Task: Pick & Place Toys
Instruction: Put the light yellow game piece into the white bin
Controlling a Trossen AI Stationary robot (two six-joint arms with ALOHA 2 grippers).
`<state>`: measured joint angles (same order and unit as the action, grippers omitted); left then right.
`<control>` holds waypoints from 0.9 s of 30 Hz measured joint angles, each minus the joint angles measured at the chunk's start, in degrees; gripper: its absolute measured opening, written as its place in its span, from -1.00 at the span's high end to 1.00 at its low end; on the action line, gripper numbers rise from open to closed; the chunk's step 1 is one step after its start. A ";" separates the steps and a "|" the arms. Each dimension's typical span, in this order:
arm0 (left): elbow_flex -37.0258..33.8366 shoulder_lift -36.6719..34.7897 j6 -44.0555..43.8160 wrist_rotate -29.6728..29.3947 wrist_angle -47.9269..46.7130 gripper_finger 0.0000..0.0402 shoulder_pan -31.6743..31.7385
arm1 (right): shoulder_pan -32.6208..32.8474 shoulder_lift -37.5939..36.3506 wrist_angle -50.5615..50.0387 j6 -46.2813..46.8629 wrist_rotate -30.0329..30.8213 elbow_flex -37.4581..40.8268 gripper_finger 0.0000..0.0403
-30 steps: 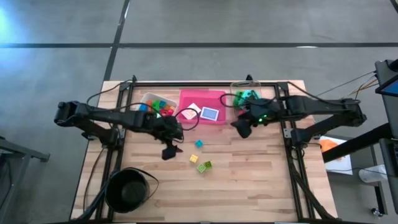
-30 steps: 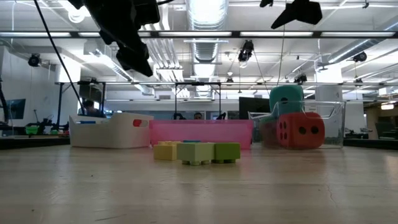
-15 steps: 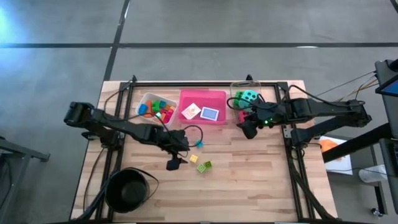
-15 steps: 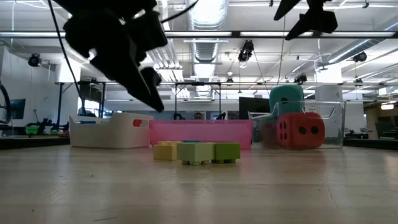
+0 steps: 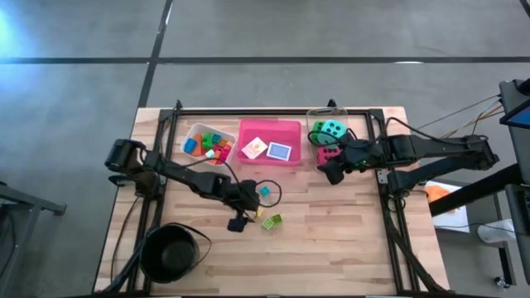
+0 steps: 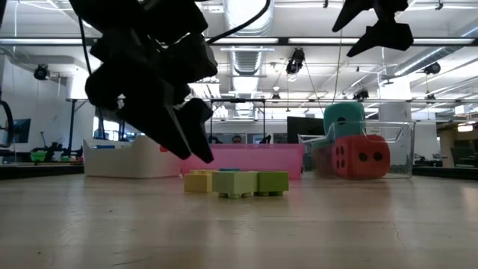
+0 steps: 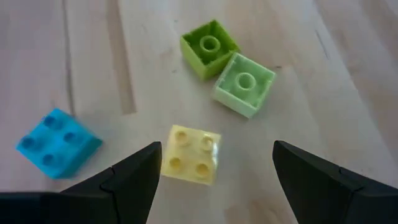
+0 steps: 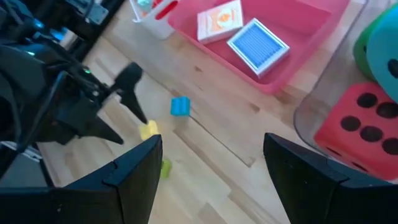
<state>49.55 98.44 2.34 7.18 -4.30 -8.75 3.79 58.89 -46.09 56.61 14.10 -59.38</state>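
Observation:
Several small blocks lie flat on the wooden table: a yellow one [image 7: 191, 153], a blue one [image 7: 57, 142], and a dark green [image 7: 209, 48] and a light green one [image 7: 244, 84] touching each other. My left gripper [image 7: 214, 174] hangs open just above and on the near side of the yellow block [image 5: 257, 211], touching nothing. My right gripper [image 5: 331, 171] is open in the air beside the clear tray [image 5: 315, 116], which holds a green die [image 5: 331, 129] and a red die [image 8: 360, 124].
A white tray [image 5: 192, 130] with bright blocks and a pink tray [image 5: 270, 126] with two cards stand at the far side. A black round bowl [image 5: 171, 252] sits near the front left corner. Bare wood lies to the front right.
My left gripper has sunk and moved toward the table's near edge and a little right, coming low over the yellow block while rolling slightly. My right gripper has drawn a little toward the right edge. The blocks have not moved.

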 joint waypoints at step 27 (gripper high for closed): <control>-0.05 4.49 3.88 -4.38 3.28 -0.52 -0.26 | 0.00 0.11 2.31 -0.24 -0.07 0.88 -0.35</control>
<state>49.50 102.94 6.22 2.80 -1.02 -9.02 3.79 59.00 -43.78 56.37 14.03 -58.50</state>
